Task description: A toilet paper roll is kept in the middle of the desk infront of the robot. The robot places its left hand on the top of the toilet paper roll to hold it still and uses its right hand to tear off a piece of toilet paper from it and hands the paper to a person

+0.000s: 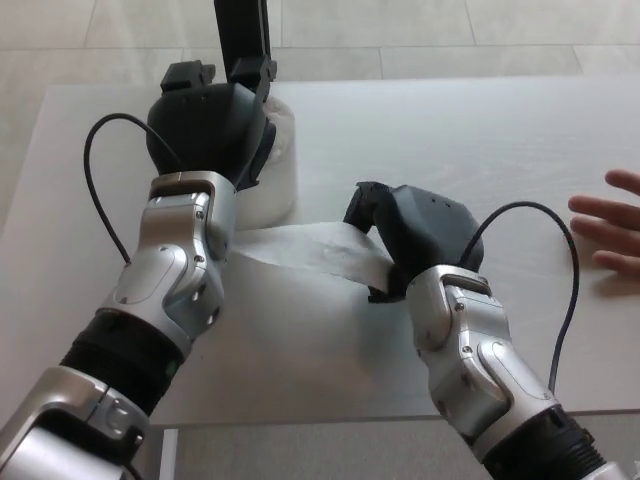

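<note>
One white toilet paper roll (272,180) stands upright toward the far left of the pale wooden desk (480,130), the robot's black left hand (208,125) holding it from the side, covering most of it. A single strip of unrolled white paper (305,248) trails rightward into the black right hand (415,235), whose fingers close on it. One person's bare hand (612,225) rests flat at the desk's right edge, well apart.

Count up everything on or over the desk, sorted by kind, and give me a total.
Robot hands: 2, the left hand and the right hand
Toilet paper roll: 1
Pulled-out paper strip: 1
Person's hand: 1
Total: 5
</note>
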Robot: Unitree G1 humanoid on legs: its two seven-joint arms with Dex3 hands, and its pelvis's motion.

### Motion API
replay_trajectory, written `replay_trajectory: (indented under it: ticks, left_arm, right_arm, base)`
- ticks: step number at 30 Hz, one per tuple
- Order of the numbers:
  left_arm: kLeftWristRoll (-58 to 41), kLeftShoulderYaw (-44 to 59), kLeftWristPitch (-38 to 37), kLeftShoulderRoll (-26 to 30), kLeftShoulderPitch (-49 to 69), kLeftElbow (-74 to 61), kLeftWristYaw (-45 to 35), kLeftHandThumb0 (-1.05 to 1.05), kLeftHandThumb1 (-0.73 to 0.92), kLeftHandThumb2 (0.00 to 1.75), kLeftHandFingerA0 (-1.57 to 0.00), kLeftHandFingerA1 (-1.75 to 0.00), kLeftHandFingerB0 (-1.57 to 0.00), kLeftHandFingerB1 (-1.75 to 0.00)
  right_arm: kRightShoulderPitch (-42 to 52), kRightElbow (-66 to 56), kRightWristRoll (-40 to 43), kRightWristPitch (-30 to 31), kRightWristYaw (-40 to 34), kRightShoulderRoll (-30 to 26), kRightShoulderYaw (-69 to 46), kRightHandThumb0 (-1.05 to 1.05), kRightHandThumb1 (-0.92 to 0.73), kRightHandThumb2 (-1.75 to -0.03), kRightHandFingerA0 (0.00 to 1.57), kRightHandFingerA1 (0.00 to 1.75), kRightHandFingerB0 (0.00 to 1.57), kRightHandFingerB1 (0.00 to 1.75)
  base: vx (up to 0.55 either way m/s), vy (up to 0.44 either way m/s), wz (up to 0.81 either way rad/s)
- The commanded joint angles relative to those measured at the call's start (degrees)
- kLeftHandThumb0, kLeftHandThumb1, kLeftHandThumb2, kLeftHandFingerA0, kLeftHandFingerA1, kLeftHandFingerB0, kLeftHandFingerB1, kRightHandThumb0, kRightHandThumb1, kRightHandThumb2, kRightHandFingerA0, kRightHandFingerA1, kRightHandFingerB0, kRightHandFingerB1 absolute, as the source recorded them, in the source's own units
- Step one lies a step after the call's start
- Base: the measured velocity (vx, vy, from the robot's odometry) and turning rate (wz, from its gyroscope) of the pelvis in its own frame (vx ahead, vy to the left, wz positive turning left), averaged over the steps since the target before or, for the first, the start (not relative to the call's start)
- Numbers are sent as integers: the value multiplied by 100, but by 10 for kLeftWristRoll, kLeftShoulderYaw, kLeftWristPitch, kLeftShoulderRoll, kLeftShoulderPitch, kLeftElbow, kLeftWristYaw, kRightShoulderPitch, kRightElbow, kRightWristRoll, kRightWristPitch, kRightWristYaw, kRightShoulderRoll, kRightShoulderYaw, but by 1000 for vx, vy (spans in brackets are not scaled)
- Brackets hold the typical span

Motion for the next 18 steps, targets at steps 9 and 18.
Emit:
replay_trajectory:
  ticks: [9, 18]
  left_arm:
    - [-18, 0, 42, 6, 97, 19, -7, -30, 75, 84, -11, -46, -18, -38]
    - [-13, -6, 43, 10, 116, 13, -4, -34, 77, 78, -12, -48, -19, -40]
  right_arm:
    - [-1, -139, 359, -207, -162, 246, -239, -20, -38, -147, 113, 175, 93, 163]
    - [11, -197, 416, -177, -140, 287, -234, -9, -66, -131, 122, 127, 122, 127]
  base:
    - [0, 0, 0]
    - [0, 0, 0]
